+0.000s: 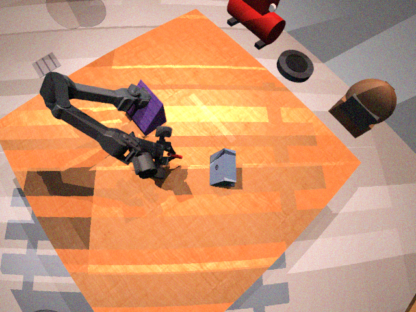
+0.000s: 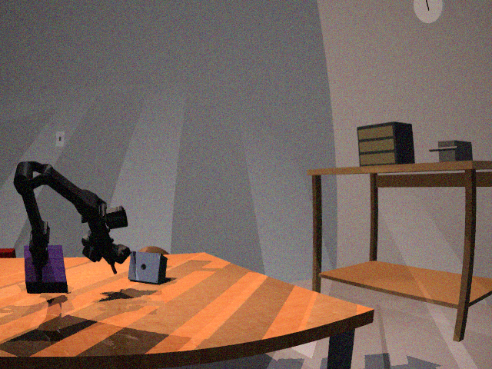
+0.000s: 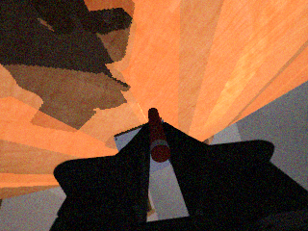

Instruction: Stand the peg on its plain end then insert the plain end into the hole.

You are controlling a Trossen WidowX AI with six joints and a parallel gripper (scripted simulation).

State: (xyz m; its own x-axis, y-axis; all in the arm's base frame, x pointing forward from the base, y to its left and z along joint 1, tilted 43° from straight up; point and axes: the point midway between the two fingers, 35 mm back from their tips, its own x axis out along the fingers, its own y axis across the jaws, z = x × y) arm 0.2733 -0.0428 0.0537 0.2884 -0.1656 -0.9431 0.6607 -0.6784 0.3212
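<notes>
Red peg [image 1: 176, 156] [image 2: 114, 269] [image 3: 158, 137]: from the top, your pincer [image 1: 170, 156] [image 2: 112, 264] [image 3: 155, 126] pinches it, inward from the bench's [image 1: 201, 231] [image 2: 238, 314] [image 3: 159, 58] left corner, apart from the pale-blue panel [image 1: 223, 168] [image 2: 144, 267]. In the exterior view, it tilts above the wood, inside the front edge. At the wrist, its banded end faces you.

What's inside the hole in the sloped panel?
Only the dark mouth of the hole shows in the panel; its depth and bottom are lost in shadow, so I can't tell what lies inside.

Top looks steeply down, exterior sidelong from farther off (both catch the table [image 1: 208, 228] [image 2: 238, 310]), wrist close.
</notes>
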